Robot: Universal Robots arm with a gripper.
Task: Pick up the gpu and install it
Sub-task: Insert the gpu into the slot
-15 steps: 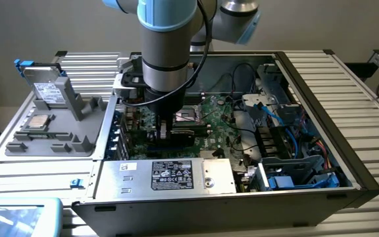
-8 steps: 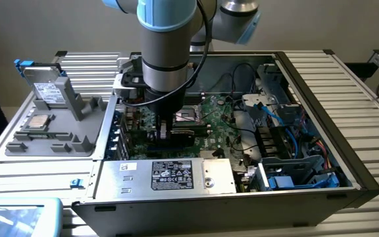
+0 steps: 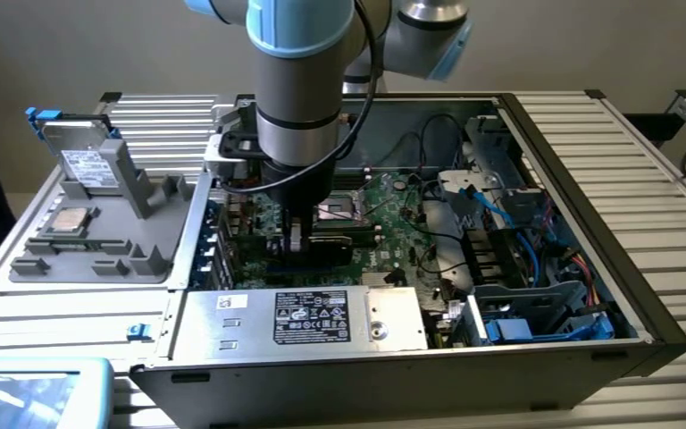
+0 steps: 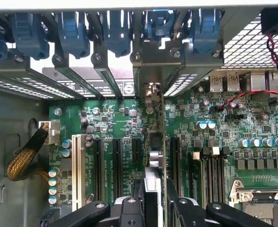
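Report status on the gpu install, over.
Gripper shut on gpu, edge-on, upright. Card down inside case, above motherboard slots, bracket at rear openings. Nothing blocking seen.

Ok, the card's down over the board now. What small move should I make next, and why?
Probably a slow, straight press toward the motherboard. The fingers grip the gpu edge-on among the expansion slots, with its bracket at the rear case opening. I cannot tell whether it is seated.
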